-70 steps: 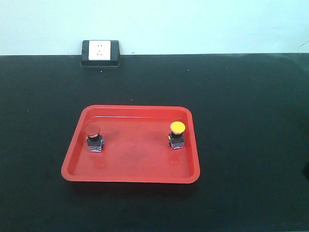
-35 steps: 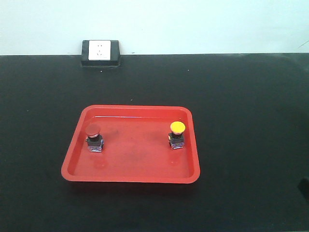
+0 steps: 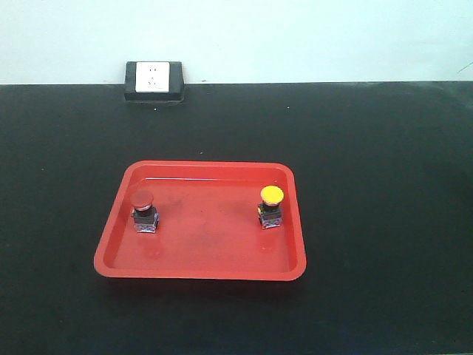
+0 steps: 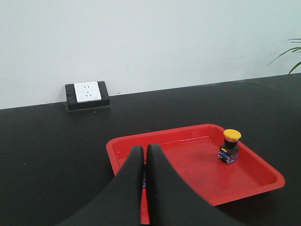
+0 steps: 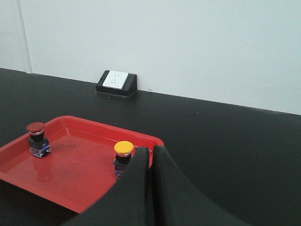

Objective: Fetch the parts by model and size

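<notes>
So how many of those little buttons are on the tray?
2: a red button at the tray's left side, a yellow button at its right. None seem hidden.

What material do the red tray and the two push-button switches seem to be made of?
The red tray looks like glossy moulded plastic: rounded rim, and its floor shows soft reflections. The yellow-capped switch and the red-capped switch seem plastic too: smooth matte mushroom caps on black and bluish blocky bases. Metal parts inside cannot be told.
</notes>
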{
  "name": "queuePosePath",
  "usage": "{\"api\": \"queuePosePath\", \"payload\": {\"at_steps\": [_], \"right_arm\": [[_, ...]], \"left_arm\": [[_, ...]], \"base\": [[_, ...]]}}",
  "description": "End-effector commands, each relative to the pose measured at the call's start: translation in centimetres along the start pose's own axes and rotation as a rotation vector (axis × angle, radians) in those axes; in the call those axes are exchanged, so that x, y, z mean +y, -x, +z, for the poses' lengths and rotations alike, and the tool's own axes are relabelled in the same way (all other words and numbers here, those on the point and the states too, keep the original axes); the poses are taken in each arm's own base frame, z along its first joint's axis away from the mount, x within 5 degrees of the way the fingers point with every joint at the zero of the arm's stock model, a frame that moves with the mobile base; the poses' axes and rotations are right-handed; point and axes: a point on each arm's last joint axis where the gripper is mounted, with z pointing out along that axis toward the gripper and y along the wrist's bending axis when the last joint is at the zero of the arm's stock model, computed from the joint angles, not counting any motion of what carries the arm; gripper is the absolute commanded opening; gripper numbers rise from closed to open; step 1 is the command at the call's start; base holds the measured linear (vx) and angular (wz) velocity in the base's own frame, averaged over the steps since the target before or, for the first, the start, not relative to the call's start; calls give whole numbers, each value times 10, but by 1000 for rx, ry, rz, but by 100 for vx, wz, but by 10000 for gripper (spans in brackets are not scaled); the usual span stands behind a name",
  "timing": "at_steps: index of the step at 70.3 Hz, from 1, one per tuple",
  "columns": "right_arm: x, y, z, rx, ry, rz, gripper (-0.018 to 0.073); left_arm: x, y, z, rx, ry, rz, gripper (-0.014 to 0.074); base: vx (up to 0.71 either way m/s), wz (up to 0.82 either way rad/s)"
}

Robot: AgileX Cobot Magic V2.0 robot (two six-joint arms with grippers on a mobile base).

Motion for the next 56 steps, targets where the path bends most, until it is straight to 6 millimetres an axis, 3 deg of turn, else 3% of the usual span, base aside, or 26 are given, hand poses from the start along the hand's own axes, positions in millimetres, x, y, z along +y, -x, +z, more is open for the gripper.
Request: {"api": "queuePosePath", "payload": {"at_steps": [1,30,40,56], "right_arm": [[1,14,-1,-85,16,-17,-10],[1,14,-1,-84,15,-18,-10],[1,14,-1,-84,15,-18,-10],[1,14,-1,-84,15,-18,-10]], "left_arm": [[-2,12,-1,-71,-15,-5,-8],[-2,11,0,-73,-16,-5,-8],[1,-5,8,-66,27,-5,-7],[9,-47,22,-172,157,0,-8]], "base": [[0,0],[0,0],[0,0],[0,0]]}}
